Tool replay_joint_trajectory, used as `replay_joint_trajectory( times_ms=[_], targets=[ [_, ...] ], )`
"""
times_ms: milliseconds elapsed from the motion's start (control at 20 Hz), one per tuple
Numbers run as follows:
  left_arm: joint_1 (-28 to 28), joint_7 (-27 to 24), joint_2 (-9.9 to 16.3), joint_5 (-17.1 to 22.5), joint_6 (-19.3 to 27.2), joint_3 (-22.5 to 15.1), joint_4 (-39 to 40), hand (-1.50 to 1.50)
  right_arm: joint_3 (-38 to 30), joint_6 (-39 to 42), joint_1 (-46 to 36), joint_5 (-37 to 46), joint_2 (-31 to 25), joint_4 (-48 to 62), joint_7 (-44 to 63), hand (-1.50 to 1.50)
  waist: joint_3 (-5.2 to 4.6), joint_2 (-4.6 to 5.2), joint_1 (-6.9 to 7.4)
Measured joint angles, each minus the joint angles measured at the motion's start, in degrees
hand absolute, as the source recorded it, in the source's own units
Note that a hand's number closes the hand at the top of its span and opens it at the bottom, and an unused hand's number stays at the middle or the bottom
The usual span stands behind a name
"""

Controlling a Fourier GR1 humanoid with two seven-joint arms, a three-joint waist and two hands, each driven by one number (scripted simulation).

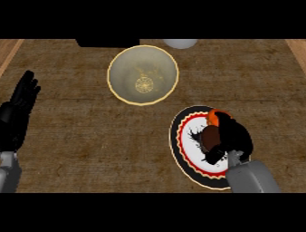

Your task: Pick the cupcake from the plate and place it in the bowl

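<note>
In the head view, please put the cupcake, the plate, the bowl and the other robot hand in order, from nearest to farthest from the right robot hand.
From the right robot hand:
1. Cupcake, under its fingers.
2. Plate, just beneath it.
3. Bowl, up and left.
4. Left robot hand, resting open at the left edge.

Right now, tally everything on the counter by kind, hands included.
Bowls: 1, the tan bowl
Plates: 1, the striped plate
Cupcakes: 1, the cupcake over the plate
Hands: 2, left hand open, right hand curled round the cupcake
Other things: 2, a black one and a pale round one at the back
Total: 7
</note>
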Motion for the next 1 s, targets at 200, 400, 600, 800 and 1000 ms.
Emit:
replay_joint_trajectory(
  times_ms=[200,400,600,800,1000],
  targets=[
    [-0.33,-1.42,-1.16,-0.73,0.03,-0.47,1.53,0.00,3.05,-4.63,-3.97,0.96,1.06,4.12,2.27,1.50,-0.14,0.15,0.76],
    [-3.11,-1.19,-1.82,-0.72,-1.32,-2.38,1.80,0.00,8.70,-6.70,-14.17,-1.14,2.75,8.26,8.98,1.50,0.37,1.73,5.54],
    [-5.49,-1.32,-2.42,-1.00,-2.39,-4.10,2.30,0.00,11.86,-8.72,-23.71,-2.43,3.68,12.94,13.29,1.50,0.64,2.94,9.36],
    [-7.41,-0.74,-2.90,-1.21,-3.09,-5.36,2.59,0.00,13.95,-10.86,-32.75,-3.14,3.89,17.89,15.80,1.50,0.70,3.20,11.38],
    [-9.01,-0.37,-3.60,-1.78,-2.73,-5.94,3.86,0.00,16.23,-12.56,-41.68,-1.88,3.87,21.42,18.31,1.50,0.61,2.90,11.61]
  ],
)
